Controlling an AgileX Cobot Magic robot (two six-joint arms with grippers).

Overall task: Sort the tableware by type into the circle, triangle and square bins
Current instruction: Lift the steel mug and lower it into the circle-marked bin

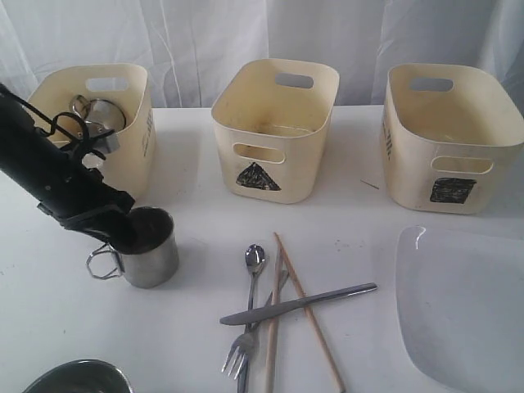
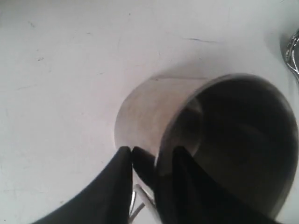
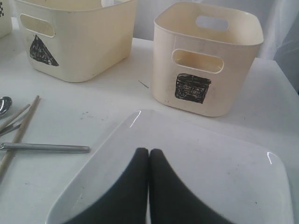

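Now, the left gripper [image 2: 150, 163] sets its jaws astride the wall of the steel mug [image 1: 154, 260] beside its handle [image 1: 98, 264], centre left, whether clamped I cannot tell, so a thin rim bite could swing or drop it against the tall upper-left bin [image 1: 137, 155], another mug [image 1: 100, 115] already inside; the right gripper [image 3: 148, 153], pinched shut, hangs over the white plate [image 3: 224, 168].

Exterior cam looked down across the whole table [image 1: 196, 172], wide. Left wrist cam sat tight over the mug [image 2: 145, 112]. Right wrist cam, low over the plate [image 3: 210, 154], shared the square bin [image 3: 205, 65] with exterior.
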